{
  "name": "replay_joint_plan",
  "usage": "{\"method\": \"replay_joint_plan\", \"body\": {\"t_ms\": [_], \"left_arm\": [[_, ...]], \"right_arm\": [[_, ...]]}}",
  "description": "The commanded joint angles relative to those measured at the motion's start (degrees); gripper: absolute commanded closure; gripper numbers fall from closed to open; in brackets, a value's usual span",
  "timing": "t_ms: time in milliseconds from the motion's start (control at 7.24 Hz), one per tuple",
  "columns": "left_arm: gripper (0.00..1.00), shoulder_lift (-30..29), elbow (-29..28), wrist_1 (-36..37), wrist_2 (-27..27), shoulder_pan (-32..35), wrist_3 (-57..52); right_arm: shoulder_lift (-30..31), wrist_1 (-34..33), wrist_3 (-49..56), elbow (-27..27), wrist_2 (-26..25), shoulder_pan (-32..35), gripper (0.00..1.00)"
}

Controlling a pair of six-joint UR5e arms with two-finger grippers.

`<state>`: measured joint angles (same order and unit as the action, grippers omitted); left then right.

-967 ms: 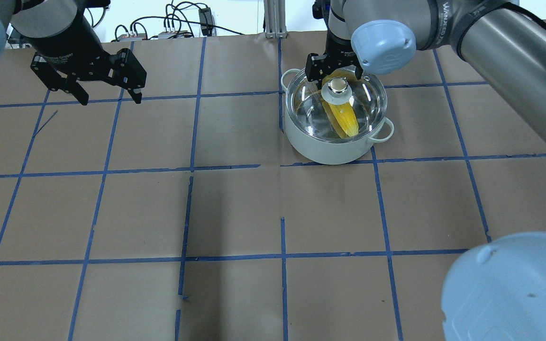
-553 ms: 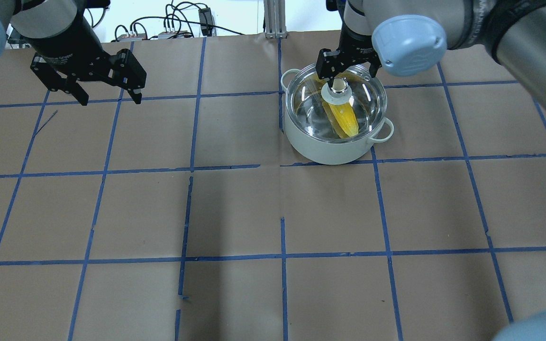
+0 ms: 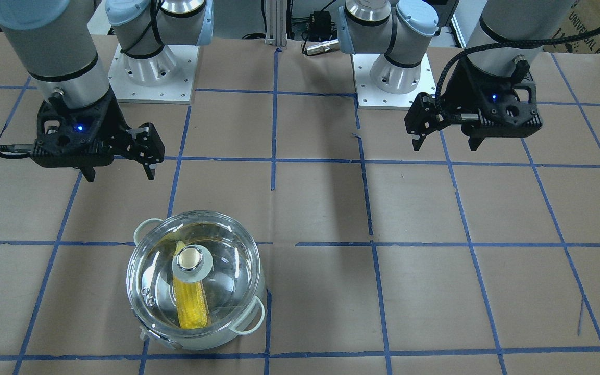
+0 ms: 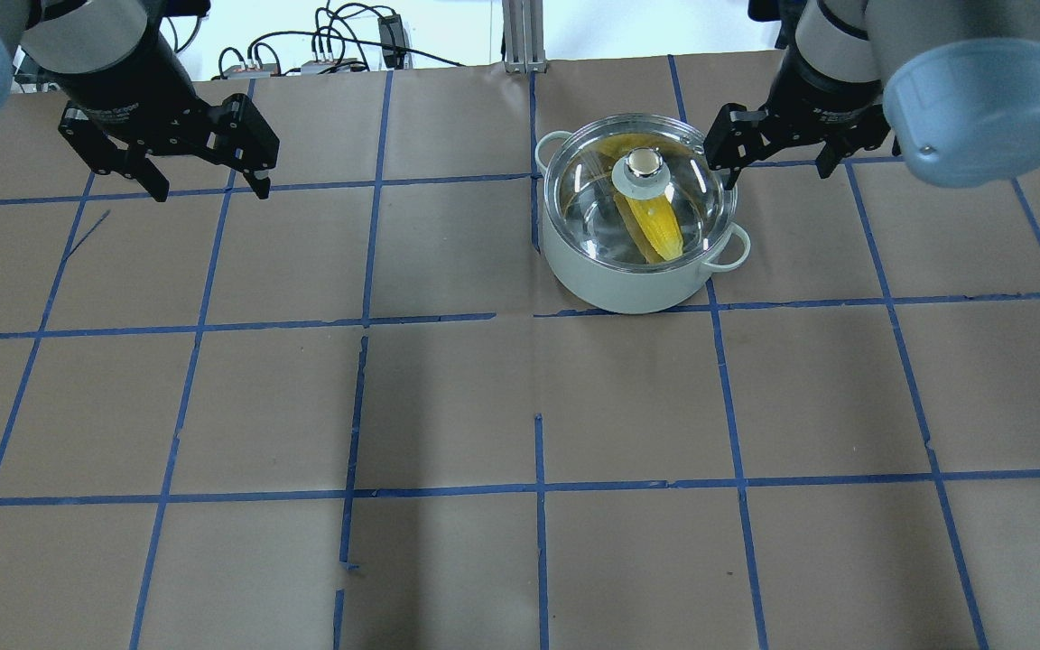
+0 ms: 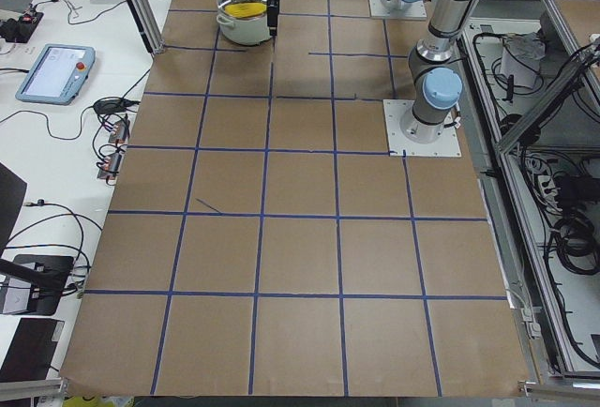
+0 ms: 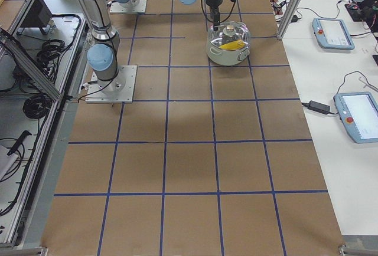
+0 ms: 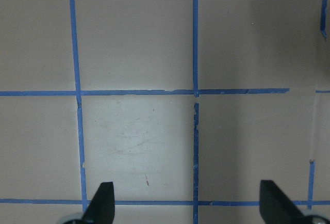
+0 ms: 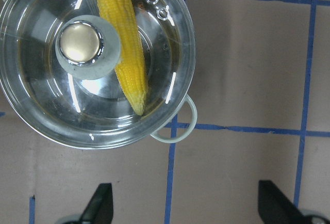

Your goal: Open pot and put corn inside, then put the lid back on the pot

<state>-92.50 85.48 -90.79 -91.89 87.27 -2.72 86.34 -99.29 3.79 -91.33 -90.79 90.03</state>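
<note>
The pot (image 4: 628, 275) stands on the table's far right part, with the corn (image 4: 655, 226) lying inside it. The glass lid (image 4: 588, 194) sits closed on the pot, its knob (image 4: 642, 171) free. My right gripper (image 4: 770, 169) is open and empty, above the table just right of the pot. In its wrist view the pot's handle (image 8: 178, 126), the lid (image 8: 87, 115) and the corn (image 8: 126, 53) lie ahead of the open fingers. My left gripper (image 4: 211, 191) is open and empty over the far left of the table. In the front view the pot (image 3: 211, 338) sits below my right gripper (image 3: 119, 176).
Brown paper with a blue tape grid covers the table (image 4: 448, 406). Cables (image 4: 321, 50) and a metal post (image 4: 520, 36) lie beyond the far edge. The arm bases (image 3: 149, 78) stand on white plates. Teach pendants (image 6: 333, 32) lie on the side bench.
My right gripper has drawn away from the lid's knob, moving right and off the pot. The lid stays on the pot with the corn inside. The left arm has not moved.
</note>
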Motion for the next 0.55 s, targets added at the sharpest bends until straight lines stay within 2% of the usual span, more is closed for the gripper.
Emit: {"method": "replay_joint_plan", "body": {"t_ms": [0,415], "left_arm": [[0.00,0.04,0.13,0.00,-0.04,0.00,0.08],[0.00,0.21,0.30,0.00,-0.04,0.00,0.08]], "right_arm": [[2.59,10.06,-0.01,1.94,0.17,-0.48,0.00],[1.65,8.77,-2.02,1.77,0.08,-0.39,0.00]]}}
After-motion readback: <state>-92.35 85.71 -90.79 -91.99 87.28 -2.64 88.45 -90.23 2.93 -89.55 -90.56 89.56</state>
